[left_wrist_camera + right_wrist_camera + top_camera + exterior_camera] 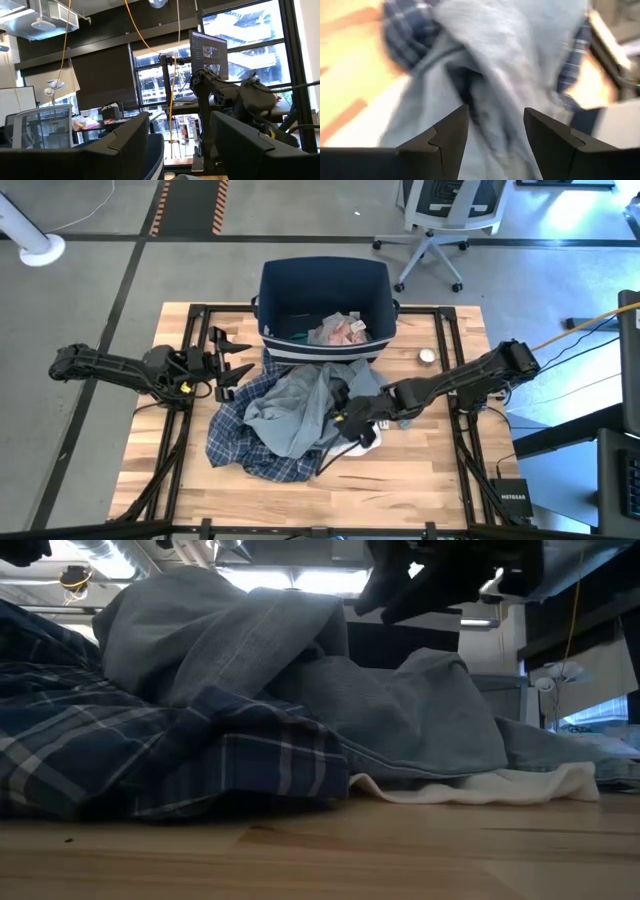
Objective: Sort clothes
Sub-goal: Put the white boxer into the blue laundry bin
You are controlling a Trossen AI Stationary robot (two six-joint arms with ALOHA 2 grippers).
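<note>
Your grey-blue garment heaped mid-worktop over plaid shirt, just before navy bin holding pink pieces; your right tool spread, empty, at heap's right edge; left tool spread, raised beside heap.
</note>
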